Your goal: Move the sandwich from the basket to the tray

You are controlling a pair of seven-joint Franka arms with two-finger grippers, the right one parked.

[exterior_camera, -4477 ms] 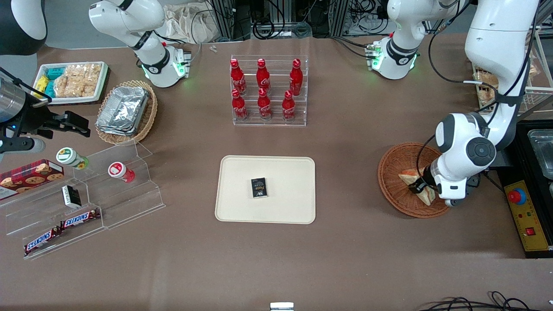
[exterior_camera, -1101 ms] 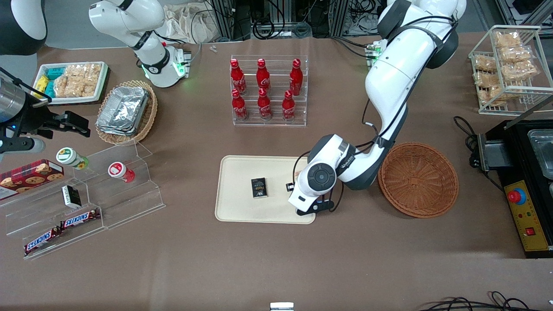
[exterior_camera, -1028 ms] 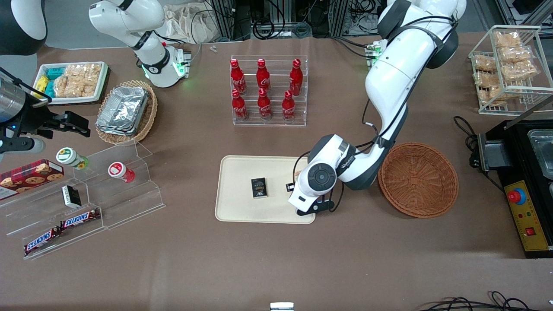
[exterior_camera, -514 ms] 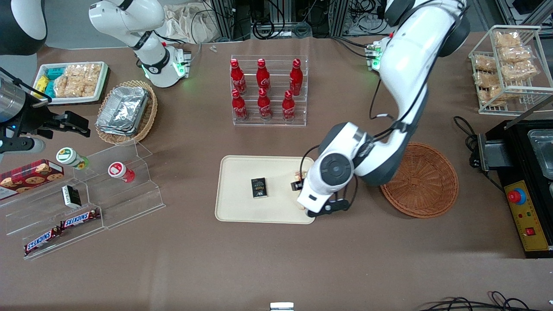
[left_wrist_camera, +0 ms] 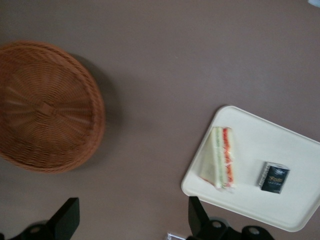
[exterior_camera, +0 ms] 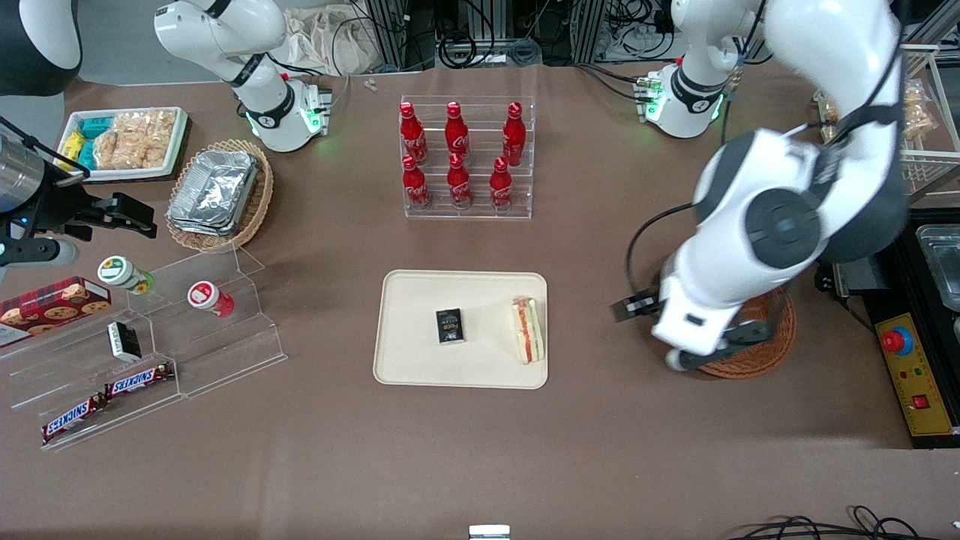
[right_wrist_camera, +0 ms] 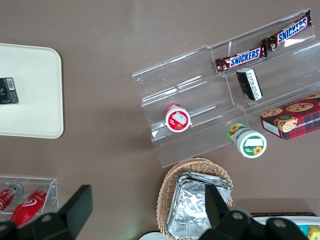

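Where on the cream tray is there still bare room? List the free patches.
On the flat cream-beige tray, the strip between the small black packet and the rim nearest the acrylic shelves is bare, as is the strip along the bottle-rack rim. It is crowded where the triangular white-bread sandwich lies. The open gripper hangs between tray and reddish-brown wicker basket.

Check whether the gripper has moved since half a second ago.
Yes. The gripper, open and empty, has gone from above the tray, where the sandwich now lies, toward the basket at the working arm's end.
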